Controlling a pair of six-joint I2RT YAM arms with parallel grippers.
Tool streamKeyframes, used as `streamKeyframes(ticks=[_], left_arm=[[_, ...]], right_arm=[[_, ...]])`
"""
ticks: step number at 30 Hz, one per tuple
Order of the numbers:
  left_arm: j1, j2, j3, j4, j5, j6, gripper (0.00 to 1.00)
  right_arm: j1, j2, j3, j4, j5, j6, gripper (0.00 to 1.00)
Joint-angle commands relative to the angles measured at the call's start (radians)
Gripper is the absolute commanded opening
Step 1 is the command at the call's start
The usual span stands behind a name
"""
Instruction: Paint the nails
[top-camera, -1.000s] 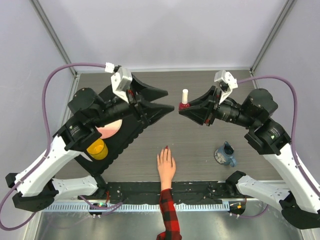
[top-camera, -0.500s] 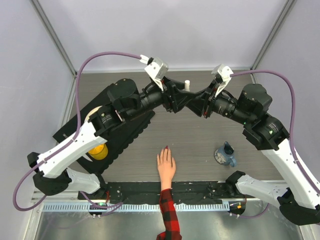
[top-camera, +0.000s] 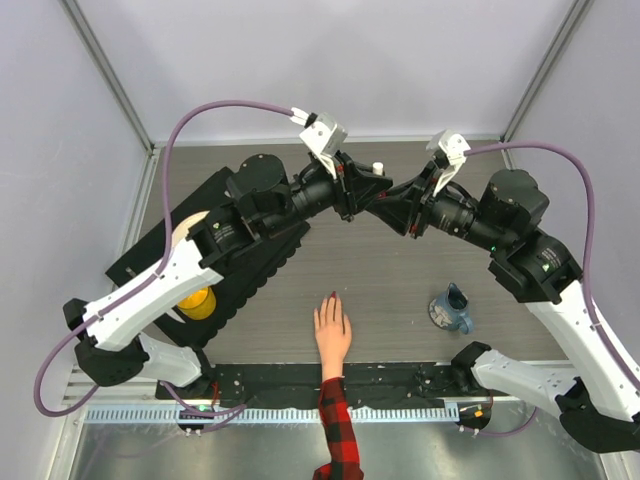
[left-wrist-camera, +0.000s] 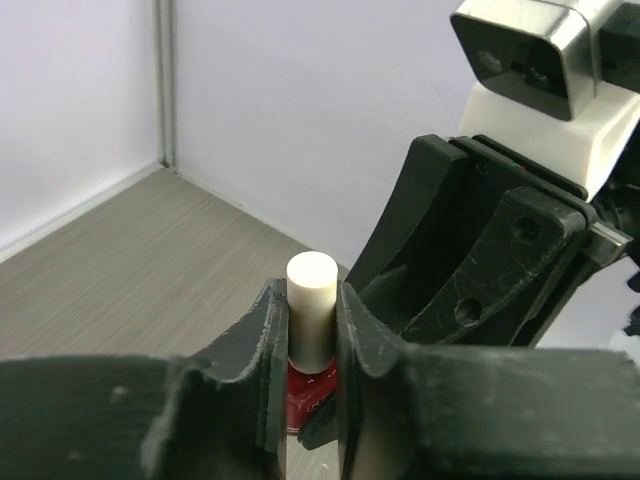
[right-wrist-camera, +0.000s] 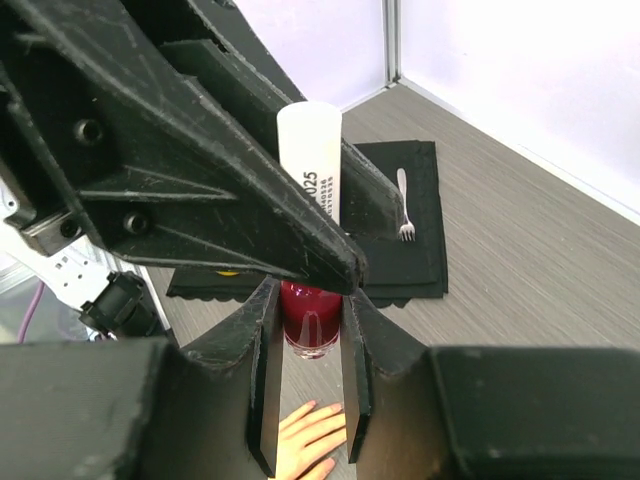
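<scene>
A pale hand (top-camera: 332, 335) in a red-and-black plaid sleeve (top-camera: 337, 425) lies flat near the table's front edge. Its nails are tiny, and the middle fingertip (top-camera: 332, 296) looks red. Above the far middle of the table my right gripper (top-camera: 381, 206) is shut on a small red polish bottle (right-wrist-camera: 310, 318), with the hand's fingers (right-wrist-camera: 312, 438) showing far below. My left gripper (left-wrist-camera: 311, 305) meets it from the left, its jaws pressed on both sides of the bottle's white cap (left-wrist-camera: 311, 277). That cap (top-camera: 377, 169) sticks up between the two grippers.
A black mat (top-camera: 150, 255) on the left carries a yellow cup (top-camera: 195, 300) and a pale plate (top-camera: 185, 232), partly under my left arm. A fork (right-wrist-camera: 403, 203) lies on that mat. A blue mug (top-camera: 452, 310) stands at the right.
My left arm has swung right from over the mat to the bottle, and its jaws have closed on the white cap. The right gripper has kept hold of the bottle, shifting slightly.
</scene>
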Motion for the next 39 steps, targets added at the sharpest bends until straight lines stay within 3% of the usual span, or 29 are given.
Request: streamKeyframes(ticks=[1,3,4,5,6,7,9,10,11,13,14,15,16,17,18,19,21,24,29,35,39], left_arm=[[0.009,-0.013,0.025,0.001,0.232,0.02,0.0],[0.038,-0.021,0.014,0.015,0.459,0.011,0.0],[0.091,-0.021,-0.009,0.086,0.602,-0.067,0.0],[0.119,-0.016,-0.025,0.152,0.927,-0.14,0.0],[0.139,-0.01,-0.044,0.276,1.057,-0.264,0.0],[0.153,0.013,-0.1,0.618,1.182,-0.539,0.0],[0.152,0.033,-0.153,0.99,1.298,-0.816,0.0],[0.156,0.04,-0.153,1.092,1.307,-0.869,0.0],[0.155,0.05,-0.142,1.059,1.312,-0.86,0.0],[0.161,0.044,-0.128,0.921,1.277,-0.795,0.0],[0.162,0.024,-0.125,0.858,1.257,-0.693,0.0],[0.165,0.011,-0.121,0.777,1.208,-0.608,0.13],[0.165,-0.005,-0.099,0.56,1.17,-0.521,0.23],[0.167,-0.036,-0.083,0.429,1.133,-0.303,0.31],[0.165,-0.056,-0.061,0.303,1.025,-0.208,0.45],[0.165,-0.074,-0.037,0.111,0.97,-0.14,0.49],[0.167,-0.128,-0.03,-0.036,0.857,0.01,0.57],[0.165,-0.196,-0.058,-0.095,0.673,0.09,0.62],[0.165,-0.265,-0.124,-0.054,0.417,0.074,0.63],[0.165,-0.242,-0.13,0.047,0.243,-0.056,0.56],[0.15,-0.188,-0.095,0.05,0.157,-0.061,0.56]], right_arm=[[0.0,-0.038,0.026,0.089,-0.07,0.015,0.01],[-0.002,-0.057,-0.005,0.145,-0.252,0.01,0.01],[0.0,-0.096,-0.029,0.197,-0.336,0.03,0.01],[-0.002,-0.12,-0.101,0.269,-0.417,0.065,0.01],[0.0,-0.134,-0.132,0.425,-0.549,0.173,0.01],[0.0,-0.136,-0.147,0.481,-0.591,0.212,0.01],[0.0,-0.104,-0.135,0.5,-0.668,0.255,0.01],[0.0,-0.096,-0.135,0.514,-0.673,0.286,0.01],[0.0,-0.097,-0.155,0.537,-0.67,0.303,0.01],[0.0,-0.098,-0.161,0.578,-0.656,0.312,0.01],[0.0,-0.096,-0.154,0.569,-0.65,0.305,0.01],[0.0,-0.091,-0.149,0.542,-0.642,0.297,0.01],[0.0,-0.09,-0.144,0.525,-0.622,0.274,0.01],[-0.002,-0.088,-0.137,0.485,-0.61,0.257,0.01],[0.0,-0.087,-0.132,0.458,-0.598,0.236,0.01],[0.0,-0.084,-0.124,0.416,-0.561,0.216,0.01],[0.0,-0.072,-0.094,0.309,-0.515,0.139,0.01],[0.0,-0.056,-0.049,0.177,-0.388,0.039,0.01],[0.0,-0.004,0.018,0.052,-0.192,-0.036,0.01],[0.001,0.03,0.046,0.038,-0.064,-0.05,0.01],[0.0,0.036,0.054,0.038,-0.007,-0.048,0.01]])
